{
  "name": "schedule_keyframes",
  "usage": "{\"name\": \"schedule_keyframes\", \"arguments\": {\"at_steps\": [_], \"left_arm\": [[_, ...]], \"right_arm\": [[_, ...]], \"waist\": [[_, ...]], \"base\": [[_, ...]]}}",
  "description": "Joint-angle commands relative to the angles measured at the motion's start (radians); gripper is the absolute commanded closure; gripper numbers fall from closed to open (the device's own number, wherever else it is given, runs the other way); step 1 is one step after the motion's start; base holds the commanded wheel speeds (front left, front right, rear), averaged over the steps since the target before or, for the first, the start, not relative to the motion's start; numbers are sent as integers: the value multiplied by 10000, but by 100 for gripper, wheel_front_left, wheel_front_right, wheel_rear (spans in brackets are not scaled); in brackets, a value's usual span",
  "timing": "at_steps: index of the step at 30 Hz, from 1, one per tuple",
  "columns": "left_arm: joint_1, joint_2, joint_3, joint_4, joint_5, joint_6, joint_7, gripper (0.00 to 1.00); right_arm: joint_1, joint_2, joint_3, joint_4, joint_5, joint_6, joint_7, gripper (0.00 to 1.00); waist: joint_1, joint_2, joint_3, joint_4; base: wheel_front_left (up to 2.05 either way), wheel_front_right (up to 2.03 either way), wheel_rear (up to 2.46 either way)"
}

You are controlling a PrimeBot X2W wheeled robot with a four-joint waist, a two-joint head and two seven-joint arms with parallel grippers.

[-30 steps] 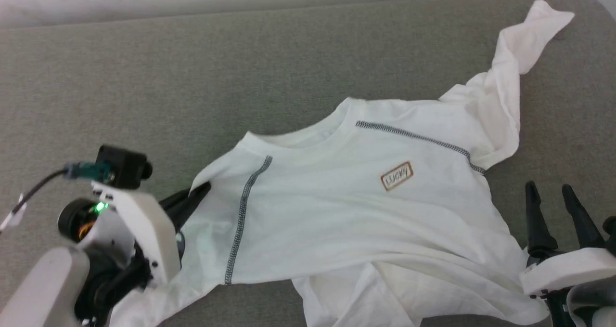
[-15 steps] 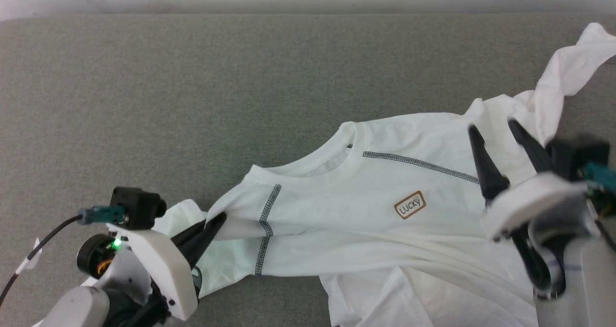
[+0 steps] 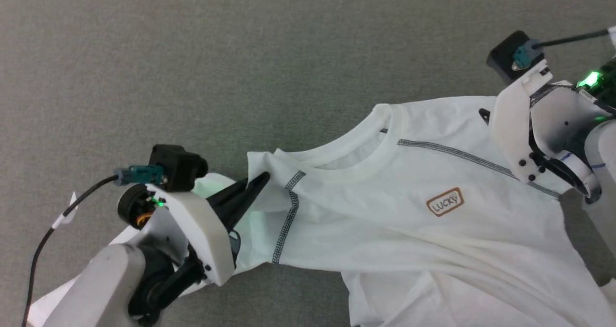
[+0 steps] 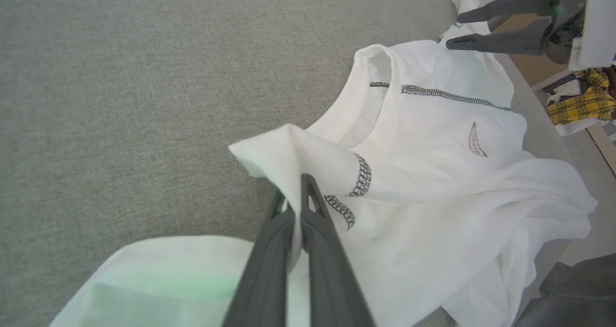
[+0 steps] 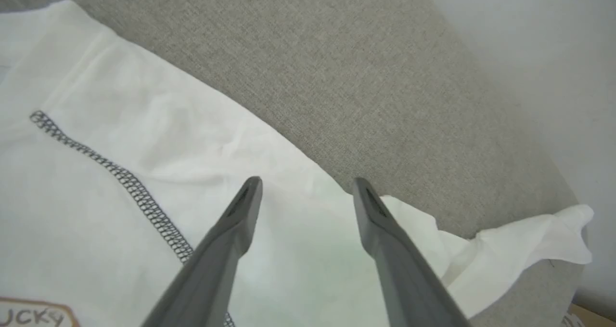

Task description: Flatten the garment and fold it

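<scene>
Grey woven surface [image 3: 192,76]: lies under the garment and runs bare beyond it on the far side and to the robot's left; by the garment's right sleeve it ends in a rounded edge. The garment [image 3: 385,230]: white long-sleeved shirt, front up on the grey surface, chest fairly flat, lower body bunched in folds toward the robot. Left gripper [image 3: 260,180]: at the garment's shoulder on the robot's left, its two dark fingers clamped together on a pinch of fabric just outside the seam; in the left wrist view [image 4: 293,192] that pinch stands up as a raised peak off the rest of the garment. Right gripper [image 5: 308,182]: over the garment's other shoulder, jaws spread wide and holding nothing, fingertips above the cloth just outside the seam; whether they touch it cannot be told. Left sleeve [image 4: 168,279]: trails from the pinched shoulder back under the left arm. Right sleeve [image 5: 529,235]: crumpled, stretching away from the garment's body to the surface's rounded edge. Collar [image 3: 356,144]: round, midway between the garment's shoulders, open side facing away from the robot. Zigzag stitching [image 3: 288,211]: dark grey, one line down each shoulder seam of the garment. Yellow plaid cloth [image 4: 582,105]: well apart from the garment, off the surface. "LUCKY" patch [image 3: 445,202]: brown-outlined, on the garment's chest below the right-hand seam.
</scene>
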Motion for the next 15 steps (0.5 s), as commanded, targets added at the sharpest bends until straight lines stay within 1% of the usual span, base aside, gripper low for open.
{"name": "schedule_keyframes", "arguments": {"at_steps": [1,6,10,14,15], "left_arm": [[-168,-74,-57,46,72,-96,-45,100],[-608,-305,-382,345,22,-238,-154,100],[-869,-416,-600,562,-14,-310,-289,100],[-1044,-496,-786,775,-63,-353,-429,100],[-1067,-499,-818,827,-74,-360,-465,100]], "right_arm": [[-144,-105,148,49,141,-7,62,0],[-876,-1200,1758,182,1176,-7,669,0],[-1449,-1990,3033,121,1828,-7,706,0],[-1729,-2377,3731,435,2444,-7,539,0],[-1757,-2406,3803,529,2602,-7,533,15]], "waist": [[-2,-1,460,469],[-2,-1,782,931],[-2,-1,959,1212],[-2,-1,1066,1374],[-2,-1,1070,1385]], "base": [[0,0,0],[0,0,0],[0,0,0],[0,0,0],[0,0,0]]}}
